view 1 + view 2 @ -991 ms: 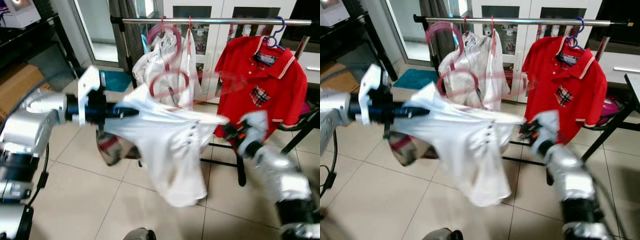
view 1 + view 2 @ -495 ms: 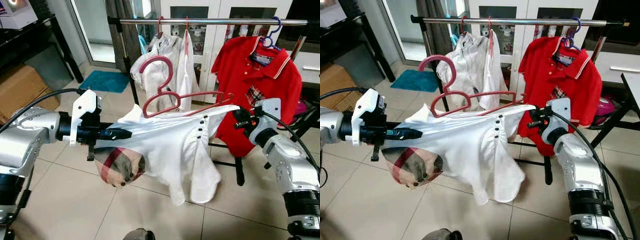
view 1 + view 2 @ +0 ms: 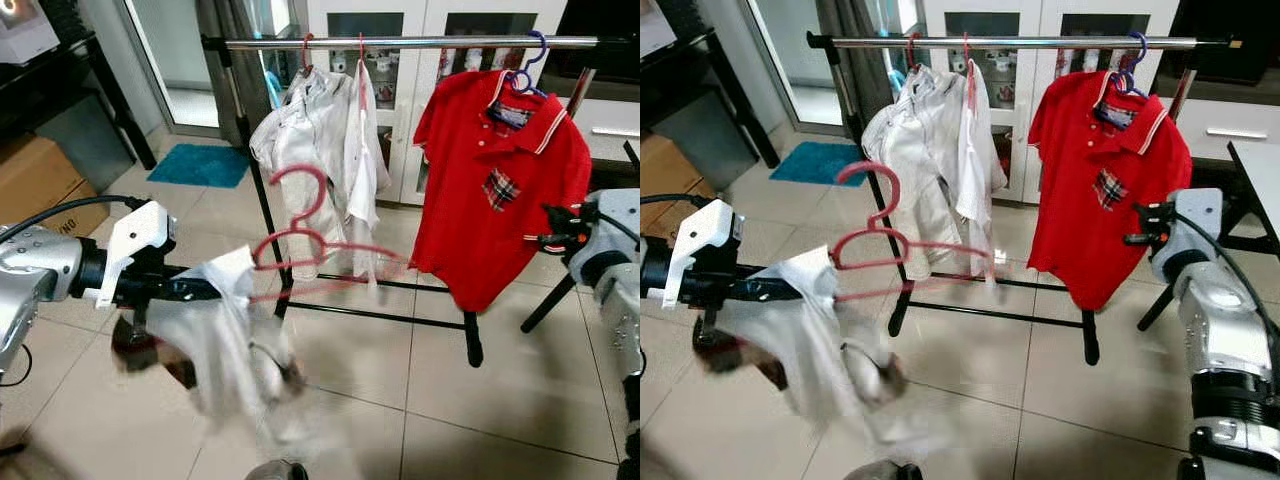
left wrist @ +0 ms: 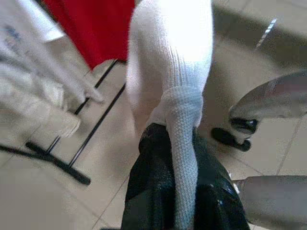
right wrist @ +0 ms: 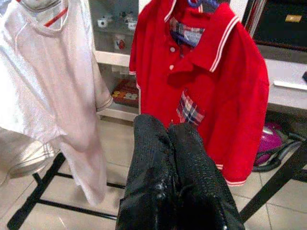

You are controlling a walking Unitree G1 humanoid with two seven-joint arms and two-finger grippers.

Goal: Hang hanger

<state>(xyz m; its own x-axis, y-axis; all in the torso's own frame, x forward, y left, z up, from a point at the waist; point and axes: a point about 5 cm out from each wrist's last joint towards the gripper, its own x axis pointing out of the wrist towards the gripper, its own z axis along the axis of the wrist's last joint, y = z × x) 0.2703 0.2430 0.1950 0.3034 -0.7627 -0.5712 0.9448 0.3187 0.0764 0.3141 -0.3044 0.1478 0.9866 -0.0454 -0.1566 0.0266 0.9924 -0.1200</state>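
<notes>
A white shirt (image 3: 215, 335) is clamped in the left pincer (image 3: 200, 290), dangling low beside the red hanger (image 3: 310, 250), well below the rail (image 3: 400, 43). The right pincer (image 5: 175, 158) is pressed together, empty. The hook should be raised squarely over the rail between the hung garments.

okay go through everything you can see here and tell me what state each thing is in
White shirt: dangling, gripped at one end, blurred.
Pink hanger: off the rail, tilted.
Left pincer: shut on white shirt.
Right pincer: shut, holding nothing.
Red polo: hanging on rail.
Pale garments: hanging on rail.
</notes>
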